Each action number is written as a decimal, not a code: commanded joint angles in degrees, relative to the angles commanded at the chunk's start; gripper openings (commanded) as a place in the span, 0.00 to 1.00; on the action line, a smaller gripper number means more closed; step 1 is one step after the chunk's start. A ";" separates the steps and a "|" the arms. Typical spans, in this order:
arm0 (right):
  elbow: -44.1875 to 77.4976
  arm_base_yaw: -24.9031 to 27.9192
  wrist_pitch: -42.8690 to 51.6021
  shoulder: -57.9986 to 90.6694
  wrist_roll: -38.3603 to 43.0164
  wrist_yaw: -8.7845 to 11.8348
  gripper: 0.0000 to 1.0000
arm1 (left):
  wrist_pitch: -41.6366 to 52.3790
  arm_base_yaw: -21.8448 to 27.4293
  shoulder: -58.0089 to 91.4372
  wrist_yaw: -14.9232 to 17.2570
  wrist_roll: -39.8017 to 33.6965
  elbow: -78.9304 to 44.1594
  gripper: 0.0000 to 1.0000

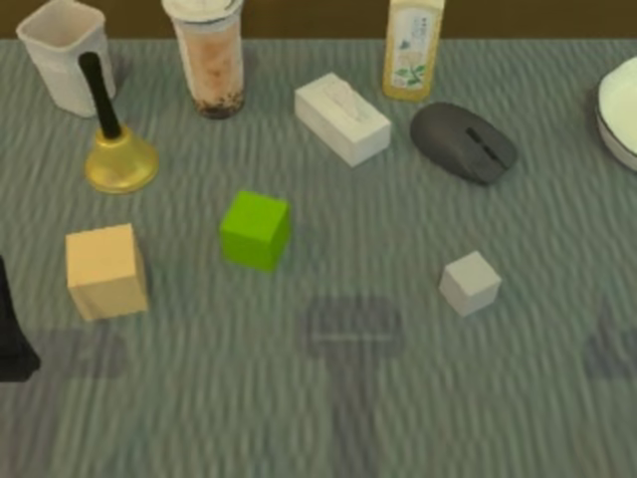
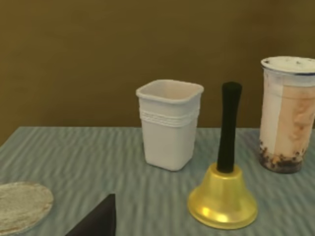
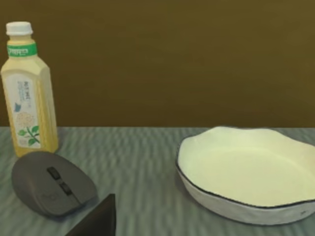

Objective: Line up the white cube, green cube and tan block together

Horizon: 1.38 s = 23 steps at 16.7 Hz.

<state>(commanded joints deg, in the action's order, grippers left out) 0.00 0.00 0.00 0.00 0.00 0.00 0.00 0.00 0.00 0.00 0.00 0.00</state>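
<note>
- Top view shows the three task pieces well apart: the tan block (image 1: 106,271) at the table's left, the green cube (image 1: 256,230) nearer the middle, the white cube (image 1: 470,283) toward the right. No line is formed yet.
- Behind them stand a brass bell (image 1: 118,151), a white cup (image 1: 65,53), a drink cup (image 1: 208,55), a grooved white box (image 1: 341,118), a computer mouse (image 1: 464,141), a juice bottle (image 1: 413,47) and a white dish (image 1: 618,112).
- My left arm (image 1: 12,334) waits at the left edge, probably parked to keep the blocks reachable; whether its jaws are open I cannot tell.
- My right gripper's jaws I cannot tell either.
</note>
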 joint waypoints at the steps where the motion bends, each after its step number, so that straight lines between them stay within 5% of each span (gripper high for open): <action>1: 0.00 0.00 0.00 0.00 0.00 0.00 1.00 | 0.00 0.00 0.00 0.00 0.00 0.00 1.00; 9: 15.83 4.64 10.53 16.61 -0.18 0.15 1.00 | 0.00 0.00 0.00 0.00 0.00 0.00 1.00; 23: 75.90 21.92 54.09 97.43 -1.49 -0.10 1.00 | 0.00 0.00 0.00 0.00 0.00 0.00 1.00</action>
<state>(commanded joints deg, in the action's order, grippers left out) 75.90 21.92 54.09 97.43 -1.49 -0.10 0.00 0.00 0.00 0.00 0.00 0.00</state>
